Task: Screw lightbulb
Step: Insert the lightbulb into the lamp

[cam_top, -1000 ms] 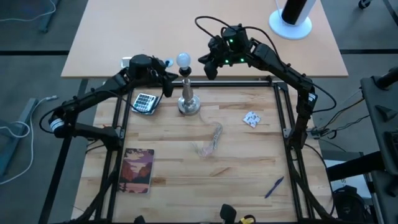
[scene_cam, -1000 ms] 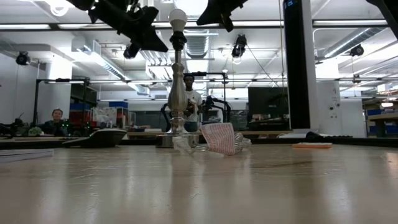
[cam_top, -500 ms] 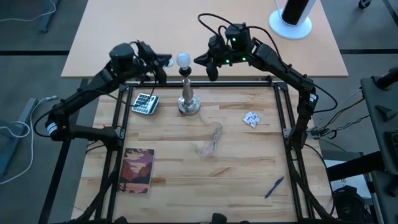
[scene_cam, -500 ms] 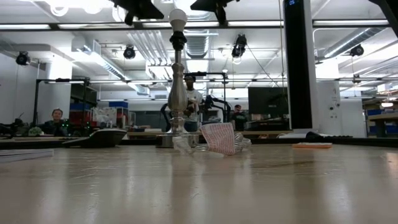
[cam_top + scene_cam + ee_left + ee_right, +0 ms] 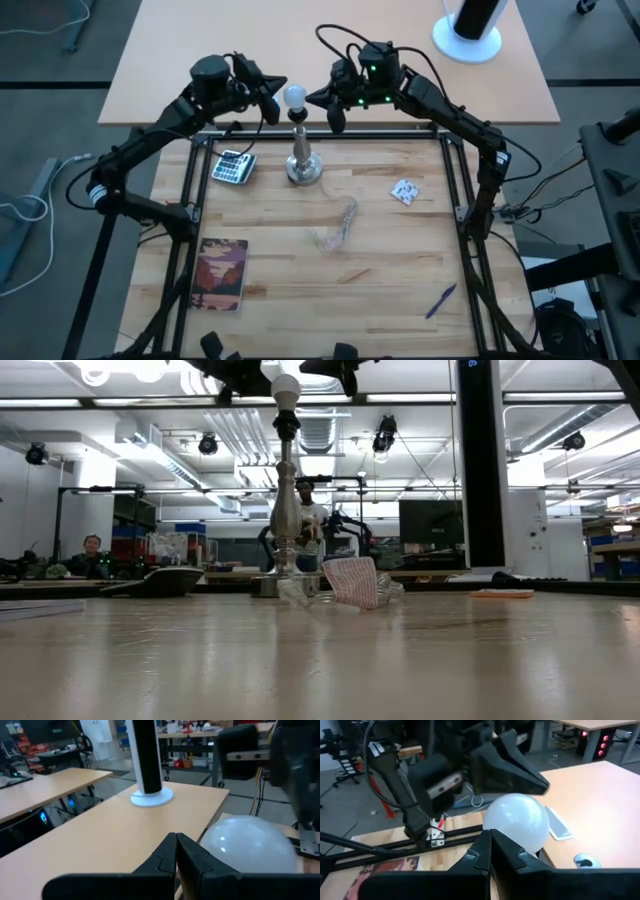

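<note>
High view: closed left tool [image 5: 272, 88] and closed right tool [image 5: 327, 100] flank lightbulb [image 5: 294, 97] atop lamp stand [image 5: 303, 160].

Both arms raised high at the worktop's far edge, left gripper [image 5: 272, 88] and right gripper [image 5: 318, 98] facing each other, jaws shut, approx. level.

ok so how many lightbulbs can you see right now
1. The lightbulb sits on top of the lamp stand at the table's far edge, between the two arms. None others show.
</note>
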{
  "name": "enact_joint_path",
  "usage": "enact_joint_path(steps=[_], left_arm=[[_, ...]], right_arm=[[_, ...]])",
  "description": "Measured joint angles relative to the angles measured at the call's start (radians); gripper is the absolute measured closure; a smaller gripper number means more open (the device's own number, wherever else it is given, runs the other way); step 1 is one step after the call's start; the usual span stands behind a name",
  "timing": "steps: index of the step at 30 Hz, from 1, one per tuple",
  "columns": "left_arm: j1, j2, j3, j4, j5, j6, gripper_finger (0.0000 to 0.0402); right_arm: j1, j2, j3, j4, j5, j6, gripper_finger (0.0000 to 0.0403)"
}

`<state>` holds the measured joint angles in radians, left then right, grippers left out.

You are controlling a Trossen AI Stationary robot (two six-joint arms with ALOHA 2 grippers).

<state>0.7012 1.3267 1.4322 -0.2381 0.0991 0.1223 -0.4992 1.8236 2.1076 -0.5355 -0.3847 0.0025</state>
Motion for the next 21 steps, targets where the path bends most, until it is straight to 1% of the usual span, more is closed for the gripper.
enact_joint_path(steps=[6,9,13,15,18,20,21], left_arm=[[0.0,0.025,0.014,-0.019,0.024,-0.003,0.0401],[-0.001,0.025,0.013,-0.02,0.045,-0.017,0.0401],[-0.001,0.013,0.013,-0.025,0.044,-0.026,0.0401],[0.004,-0.007,0.018,-0.06,0.041,-0.029,0.0401],[0.004,-0.049,0.046,-0.171,0.008,-0.037,0.0401],[0.002,-0.079,0.057,-0.259,-0.009,-0.065,0.0401],[0.001,-0.092,0.058,-0.292,-0.01,-0.086,0.0401]], right_arm=[[-0.001,0.0,-0.028,0.002,0.003,-0.003,0.0403],[0.0,0.0,-0.046,0.011,0.004,0.001,0.0403],[0.0,0.0,-0.043,-0.003,0.003,0.004,0.0403],[-0.001,-0.002,-0.022,-0.093,0.003,-0.002,0.0403],[-0.007,-0.003,0.011,-0.258,0.013,-0.024,0.0403],[-0.008,-0.004,0.011,-0.311,0.017,-0.053,0.0403],[-0.008,-0.003,0.006,-0.31,0.018,-0.071,0.0403]])
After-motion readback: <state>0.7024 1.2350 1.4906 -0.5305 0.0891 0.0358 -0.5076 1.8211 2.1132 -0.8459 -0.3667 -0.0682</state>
